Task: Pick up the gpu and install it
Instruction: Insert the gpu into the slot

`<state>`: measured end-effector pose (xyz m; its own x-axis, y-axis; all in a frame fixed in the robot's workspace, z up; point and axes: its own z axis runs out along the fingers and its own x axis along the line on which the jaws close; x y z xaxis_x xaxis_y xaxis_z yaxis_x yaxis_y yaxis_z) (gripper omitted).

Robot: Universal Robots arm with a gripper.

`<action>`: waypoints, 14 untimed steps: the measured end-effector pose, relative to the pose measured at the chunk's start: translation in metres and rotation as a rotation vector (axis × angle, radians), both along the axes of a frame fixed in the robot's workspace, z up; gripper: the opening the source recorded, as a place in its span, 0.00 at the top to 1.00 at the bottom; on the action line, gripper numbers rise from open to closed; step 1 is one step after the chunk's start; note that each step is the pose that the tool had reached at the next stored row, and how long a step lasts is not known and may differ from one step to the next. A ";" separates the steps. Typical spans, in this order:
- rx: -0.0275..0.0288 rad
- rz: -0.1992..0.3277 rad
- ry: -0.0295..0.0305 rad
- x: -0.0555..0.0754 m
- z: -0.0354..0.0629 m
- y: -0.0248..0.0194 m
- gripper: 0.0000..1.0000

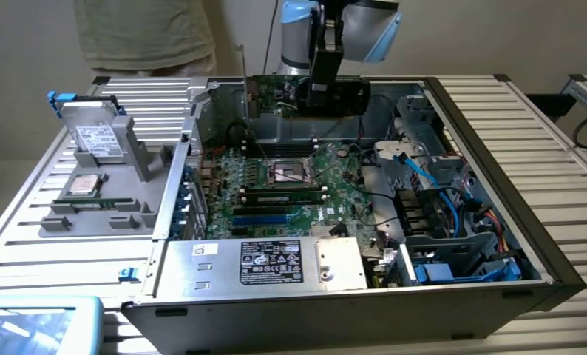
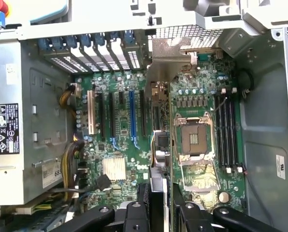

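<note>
Nearest us in the wrist view, the tool (image 2: 158, 205) has its black fingers (image 2: 140, 210) pressed against both faces of the gpu (image 2: 159, 145), which we see edge-on with its silver bracket (image 2: 170, 63) at the far end. The tool is clamped on the card. The card hangs clear above the motherboard (image 2: 119, 145), roughly over the strip between the expansion slots (image 2: 131, 113) and the CPU socket (image 2: 192, 140). It is not seated in any slot.

In the exterior view we find the tool (image 1: 323, 92) holding the gpu (image 1: 273, 96) in the air over the far end of the open computer case (image 1: 511, 222). The green board shows on the exterior view's left of the tool and the black cooler on its right.

The case lies on its side on a slatted metal surface (image 1: 37, 244), with the power supply (image 1: 264, 262) at its near end. On the exterior view's left, a grey holder (image 1: 126, 170) carries an upright hard drive (image 1: 94, 137) and a CPU and a memory stick (image 1: 84, 185) lying flat. A person (image 1: 146, 33) stands behind the surface.
</note>
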<state>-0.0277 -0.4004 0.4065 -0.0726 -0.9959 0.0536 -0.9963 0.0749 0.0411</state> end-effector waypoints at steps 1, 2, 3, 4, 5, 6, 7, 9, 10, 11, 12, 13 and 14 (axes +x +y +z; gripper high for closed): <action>0.0000 0.000 -0.0011 -0.003 -0.0014 0.0000 0.71; 0.0001 0.001 -0.0020 -0.005 -0.0026 0.0000 0.71; 0.0000 0.001 -0.0024 -0.008 -0.0038 0.0000 0.71; 0.0001 0.002 -0.0025 -0.010 -0.0049 -0.0002 0.71; 0.0001 0.003 -0.0025 -0.011 -0.0059 -0.0005 0.71; -0.0001 0.004 -0.0024 -0.012 -0.0069 -0.0015 0.71; -0.0002 0.005 -0.0024 -0.012 -0.0083 -0.0031 0.71; -0.0002 0.006 -0.0019 -0.013 -0.0119 -0.0067 0.71; 0.0001 0.006 -0.0018 -0.013 -0.0139 -0.0082 0.71; 0.0002 0.006 -0.0018 -0.014 -0.0157 -0.0094 0.71; 0.0001 0.006 -0.0017 -0.014 -0.0174 -0.0104 0.71; 0.0000 0.007 -0.0015 -0.015 -0.0192 -0.0114 0.71; 0.0000 0.007 -0.0014 -0.017 -0.0210 -0.0121 0.71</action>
<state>-0.0445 -0.4126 0.3854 -0.0661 -0.9964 0.0534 -0.9969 0.0683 0.0397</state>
